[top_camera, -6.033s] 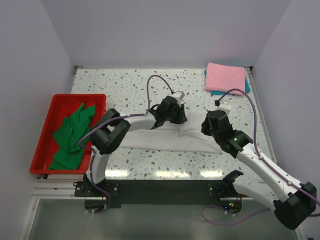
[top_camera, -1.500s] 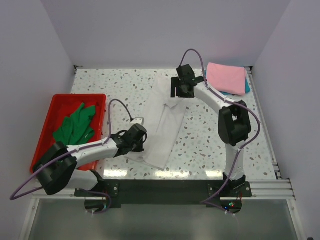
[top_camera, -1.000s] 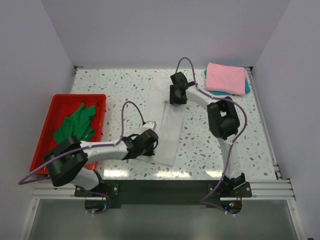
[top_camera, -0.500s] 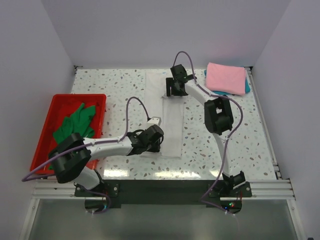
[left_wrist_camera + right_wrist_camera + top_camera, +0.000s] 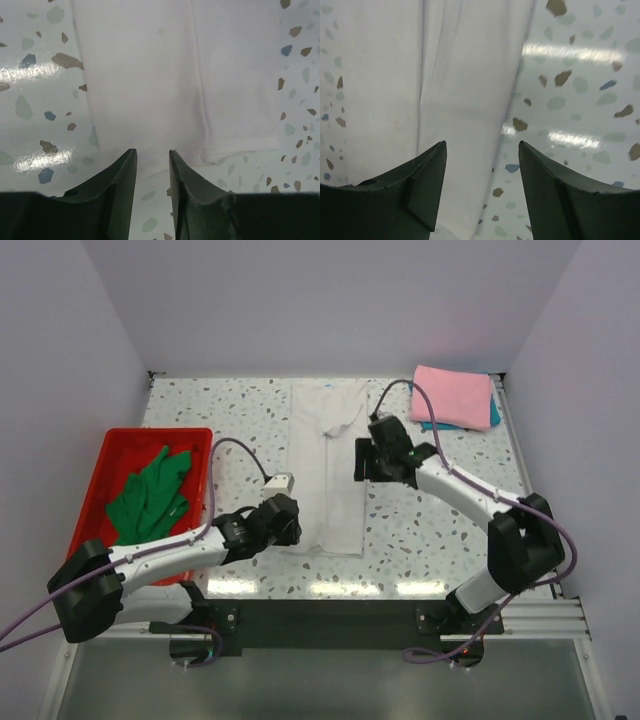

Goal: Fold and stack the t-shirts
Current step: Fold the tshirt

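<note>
Both jaws stand released and hold nothing: the left jaws hover, parted only narrowly, over the near hem of the large white soft cloth t-shirt [image 5: 325,470], towards its left corner. The right jaws gape wide over its right edge, about halfway along. That shirt lies in the middle of the speckled desk [image 5: 220,410] as a long narrow strip running near to far, with its collar and small neck label at the far end. It looks mostly flat, with soft lengthwise creases and a folded-in layer whose edge runs up from the hem in the left wrist view. The strip seems ready for a crosswise fold, so bring your right jaws down to the near right corner to match the left. Pinch through every layer at both corners, or the under-layers will likely slide and spoil the edges. Lift only a little, carry the hem far towards the collar with both sides level, and lay it down before you let go. Thin cloth like this should drape and drag, so move slowly. The folded pink cloth t-shirt [image 5: 452,395] sits on a teal one [image 5: 494,412] at the far right, probably your stacking spot. A crumpled green cloth t-shirt [image 5: 150,495] waits in the red plastic tray [image 5: 88,530] on the left.
</note>
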### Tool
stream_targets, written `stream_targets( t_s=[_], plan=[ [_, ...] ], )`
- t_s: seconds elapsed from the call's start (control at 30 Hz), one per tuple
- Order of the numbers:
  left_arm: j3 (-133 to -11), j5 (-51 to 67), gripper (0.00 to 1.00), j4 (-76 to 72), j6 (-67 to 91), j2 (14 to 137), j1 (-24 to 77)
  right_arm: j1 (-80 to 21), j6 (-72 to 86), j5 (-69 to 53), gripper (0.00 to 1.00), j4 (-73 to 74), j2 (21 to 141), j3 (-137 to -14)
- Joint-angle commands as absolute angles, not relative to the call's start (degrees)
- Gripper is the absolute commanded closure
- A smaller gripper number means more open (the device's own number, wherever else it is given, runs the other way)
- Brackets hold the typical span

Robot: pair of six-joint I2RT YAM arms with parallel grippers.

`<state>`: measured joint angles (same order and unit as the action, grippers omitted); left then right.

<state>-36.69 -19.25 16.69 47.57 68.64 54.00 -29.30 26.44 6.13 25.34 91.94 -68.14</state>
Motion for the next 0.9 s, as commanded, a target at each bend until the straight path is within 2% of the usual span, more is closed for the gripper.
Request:
stream_targets(
  t_s=[0.0, 0.2, 0.43, 0.57, 0.8, 0.87],
  plan=[
    [-33.1, -20.7, 0.62, 17.9, 49.9, 65.5, 53.8, -36.8, 33.9, 7.5, 0.38, 19.4, 85.2, -53.8],
    [-26.5, -18.7, 0.59, 14.6, 50.6, 62.8, 53.8, -46.3, 41.6, 12.8, 0.39, 17.7, 76.1, -42.2],
    [-24.2, -17.9, 0.48, 10.1, 49.5, 61.3, 53.8, -50.3, 46.3, 14.3, 0.40, 17.0, 72.8, -37.6],
    [-24.2, -19.2, 0.47, 10.1, 49.8, 62.7, 53.7, -52.1, 48.1, 15.4, 0.40, 16.4, 72.6, -36.1],
    [-22.4, -19.9, 0.53, 9.1, 50.5, 64.1, 52.7, -52.6, 49.7, 15.5, 0.49, 14.9, 73.6, -34.1],
    [-22.1, -19.4, 0.55, 8.6, 50.2, 64.4, 52.6, -52.6, 50.0, 15.5, 0.58, 14.8, 73.7, -33.2]
  ],
)
